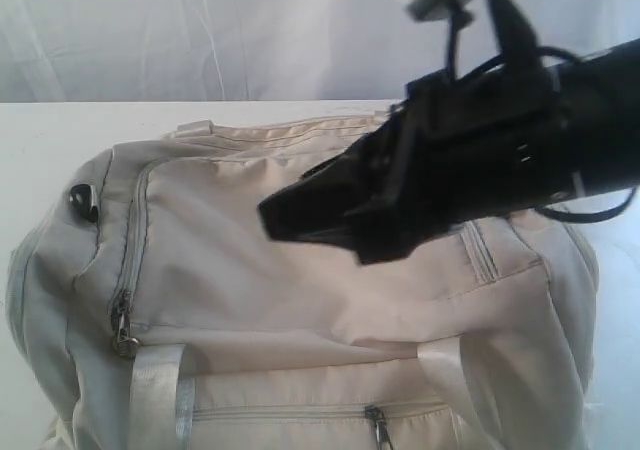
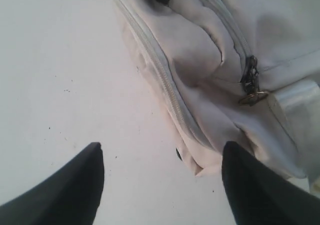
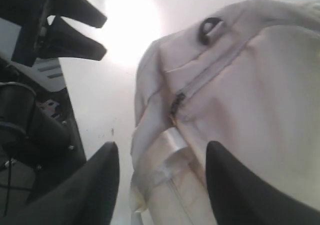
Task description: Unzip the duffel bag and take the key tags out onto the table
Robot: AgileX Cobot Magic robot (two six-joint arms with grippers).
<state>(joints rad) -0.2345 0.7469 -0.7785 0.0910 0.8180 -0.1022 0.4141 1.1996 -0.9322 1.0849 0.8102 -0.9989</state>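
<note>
The cream duffel bag (image 1: 300, 300) lies on the white table (image 1: 50, 150) and fills most of the exterior view. Its zippers look closed. The main zipper pull (image 1: 122, 344) hangs at the bag's left end, below a black D-ring (image 1: 85, 202). My right gripper (image 1: 268, 218) hovers open over the top panel, with bag fabric and a pale strap (image 3: 167, 167) showing between its fingers (image 3: 102, 185). My left gripper (image 2: 162, 152) is open and empty above bare table, beside the bag's end and short of the pull (image 2: 252, 92). The key tags are hidden.
A second zipper pull (image 1: 378, 422) sits on the front pocket between two webbing straps (image 1: 155, 395). White curtain (image 1: 200, 30) hangs behind the table. The left arm's base hardware (image 3: 30, 130) stands at the table edge.
</note>
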